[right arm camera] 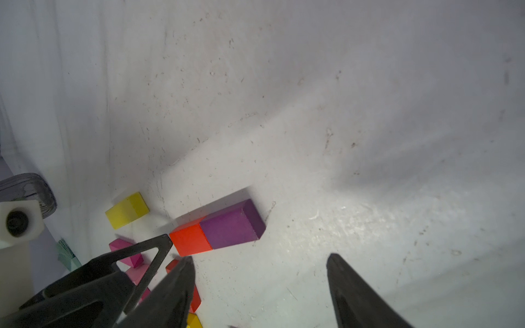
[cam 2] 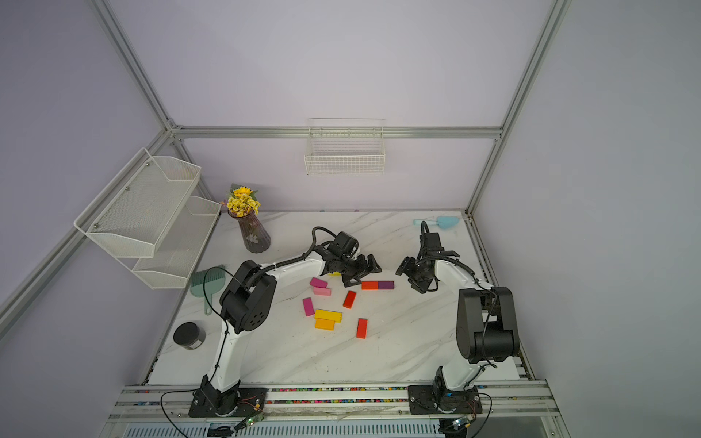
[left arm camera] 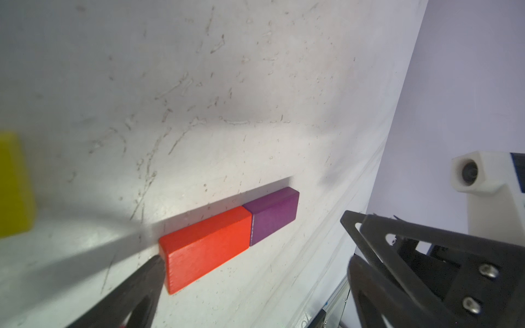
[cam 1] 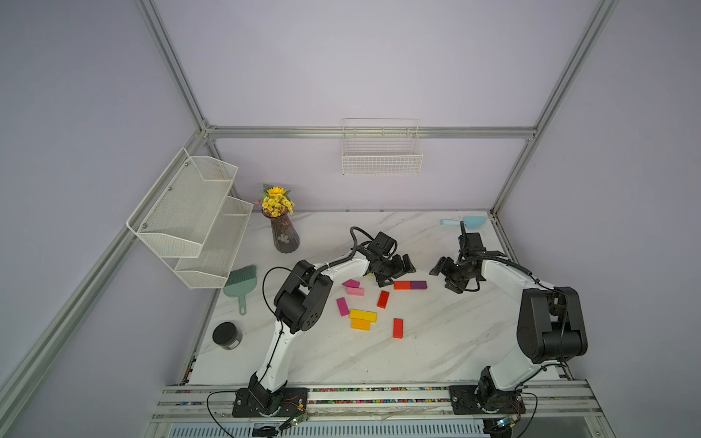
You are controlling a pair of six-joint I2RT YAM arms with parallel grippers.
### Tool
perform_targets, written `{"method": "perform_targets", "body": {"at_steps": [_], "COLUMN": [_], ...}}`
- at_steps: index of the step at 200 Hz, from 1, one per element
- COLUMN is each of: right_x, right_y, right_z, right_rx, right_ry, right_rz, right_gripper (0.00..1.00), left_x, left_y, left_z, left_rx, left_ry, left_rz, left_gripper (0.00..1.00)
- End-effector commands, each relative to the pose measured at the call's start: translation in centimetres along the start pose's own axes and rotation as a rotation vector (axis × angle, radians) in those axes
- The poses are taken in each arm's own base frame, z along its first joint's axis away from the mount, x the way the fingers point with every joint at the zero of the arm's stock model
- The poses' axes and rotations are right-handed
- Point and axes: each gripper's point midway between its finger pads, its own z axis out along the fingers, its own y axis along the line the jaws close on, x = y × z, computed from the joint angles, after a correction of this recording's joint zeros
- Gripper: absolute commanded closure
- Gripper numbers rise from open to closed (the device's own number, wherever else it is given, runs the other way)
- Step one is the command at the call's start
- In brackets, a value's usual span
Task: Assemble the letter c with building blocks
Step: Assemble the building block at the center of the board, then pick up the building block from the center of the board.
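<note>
Red block [left arm camera: 206,245], purple block [left arm camera: 274,214]

A flat red-orange rectangular block [cam 1: 402,285] and a dark purple block [cam 1: 418,284] lie end to end, touching. A long yellow block [cam 1: 363,315] lies against an orange block [cam 1: 360,324]. Two red blocks [cam 1: 383,299], two magenta blocks [cam 1: 342,306] and a light pink block [cam 1: 355,291] lie flat, scattered nearby.

Both arms reach forward from their bases, elbows bent high, forearms angled inward so the two ends face each other. The left gripper [cam 1: 396,273] has its jaws spread wide and empty; the right gripper [cam 1: 444,278] has its jaws parted, holding nothing.
</note>
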Motion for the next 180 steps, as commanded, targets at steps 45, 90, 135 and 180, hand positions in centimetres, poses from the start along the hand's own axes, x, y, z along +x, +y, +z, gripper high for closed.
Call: {"method": "perform_targets", "body": {"at_steps": [45, 90, 135, 180], "right_x": [-0.8, 2.4, 5.5, 7.6], "right_y": [5.6, 11.5, 16.2, 18.2], "right_z": [-0.4, 3.6, 6.4, 8.5], "right_rx": [-0.074, -0.017, 0.033, 0.023], "right_ry": [-0.012, 0.043, 0.065, 0.061], "right_rz": [-0.231, -0.513, -0.873, -1.066], "right_gripper": [0.24, 0.25, 0.25, 0.25], "left_x": [-2.1, -0.9, -0.1, -0.2], "left_y": [-1.9, 2.8, 9.3, 13.8], "left_z": [-11.8, -16.1, -20.1, -24.0], "left_rx": [-0.103, -0.173, -0.242, -0.199], "left_ry": [-0.231, -0.293, -0.390, -0.462], "left_rz": [0.202, 0.146, -0.054, -0.209], "left_gripper": [0.00, 0.00, 0.00, 0.00]}}
